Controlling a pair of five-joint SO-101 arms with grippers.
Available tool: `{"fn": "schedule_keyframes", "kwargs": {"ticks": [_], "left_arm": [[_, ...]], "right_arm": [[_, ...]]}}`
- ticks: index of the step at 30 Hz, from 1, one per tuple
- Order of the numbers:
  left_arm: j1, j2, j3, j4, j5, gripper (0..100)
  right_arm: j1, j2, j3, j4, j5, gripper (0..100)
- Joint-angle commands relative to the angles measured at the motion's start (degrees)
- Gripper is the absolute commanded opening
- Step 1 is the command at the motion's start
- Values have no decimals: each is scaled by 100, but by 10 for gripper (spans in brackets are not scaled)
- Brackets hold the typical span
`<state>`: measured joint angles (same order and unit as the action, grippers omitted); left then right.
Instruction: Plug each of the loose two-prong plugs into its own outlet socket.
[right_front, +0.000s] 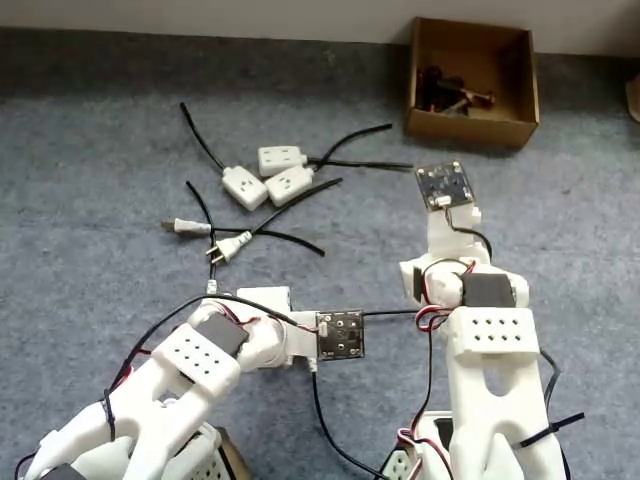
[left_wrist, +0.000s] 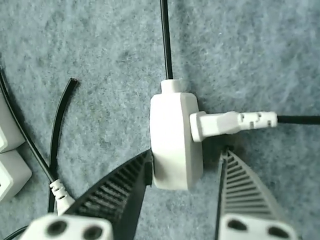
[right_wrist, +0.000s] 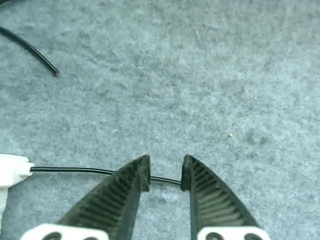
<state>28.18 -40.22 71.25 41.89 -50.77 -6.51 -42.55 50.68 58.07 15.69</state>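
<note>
Cardboard box (right_front: 470, 127) holds dark, reddish parts (right_front: 450, 93), apart from outlet sockets (right_front: 282, 159).

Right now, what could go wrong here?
The right gripper straddles the cord of the plug in the socket; a tug could pull it out. The left gripper has one finger against that socket, so it might slide. The loose plugs' cords cross; lifting one may drag the other.

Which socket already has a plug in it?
The socket at the left pincer, with a white plug seated in its side; the three clustered sockets have none.
</note>
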Motion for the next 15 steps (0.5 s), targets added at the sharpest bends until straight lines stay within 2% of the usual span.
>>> {"fn": "schedule_keyframes", "kwargs": {"ticks": [1,7,15], "left_arm": [[-22,22,-75,-97,202,130],[-31,22,-57,-97,220,3],[-57,13,-84,-97,510,7]], "right_arm": [[48,-233,13,-75,88,109],[48,-233,40,-84,88,109],[48,-233,57,-84,88,109]]}}
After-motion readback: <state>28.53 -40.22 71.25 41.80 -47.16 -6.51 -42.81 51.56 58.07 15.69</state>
